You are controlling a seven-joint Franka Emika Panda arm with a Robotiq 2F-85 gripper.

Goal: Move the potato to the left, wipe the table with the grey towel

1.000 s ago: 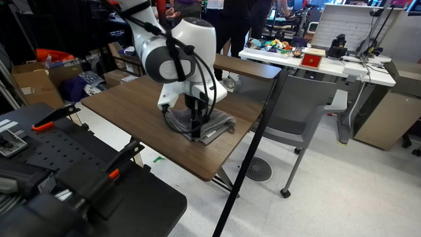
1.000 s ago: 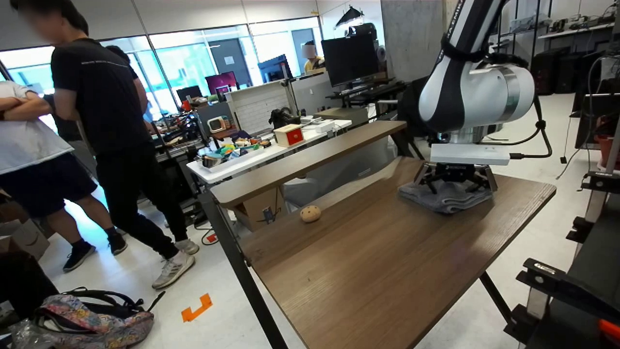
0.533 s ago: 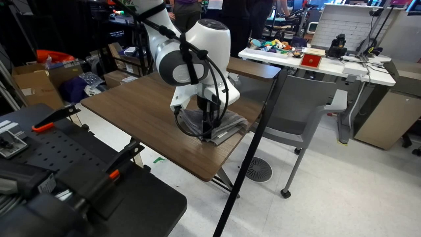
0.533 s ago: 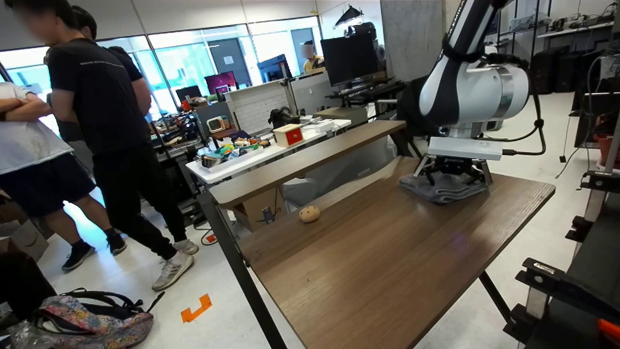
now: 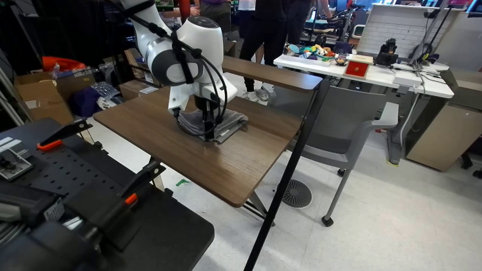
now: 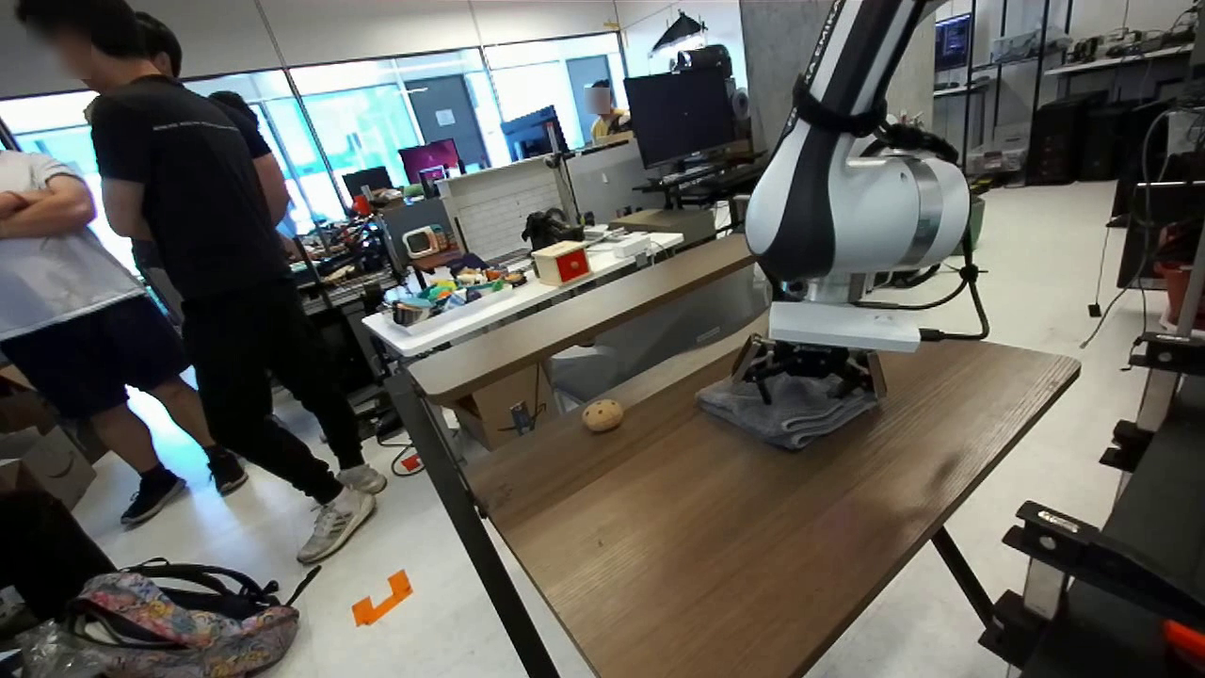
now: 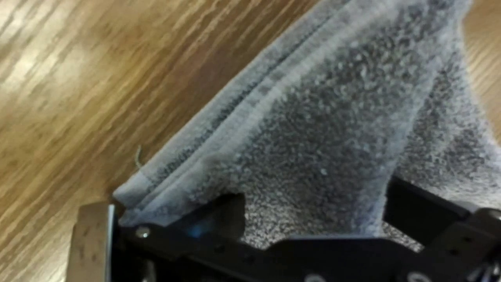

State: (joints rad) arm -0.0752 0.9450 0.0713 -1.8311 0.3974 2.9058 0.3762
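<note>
The grey towel (image 6: 784,414) lies partly hidden beneath the gripper (image 6: 810,384).

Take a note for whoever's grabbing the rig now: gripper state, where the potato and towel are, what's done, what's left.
Gripper: down at the grey towel, jaws wide apart with cloth between them.
Towel: folded, on the table.
Potato: on the table, left of the towel in an exterior view, not touching it.
Done: the towel has slid across the table in the last second, so wiping seems under way; whether the potato was moved isn't shown.
Left: probably more wiping, and checking the potato's spot.
</note>
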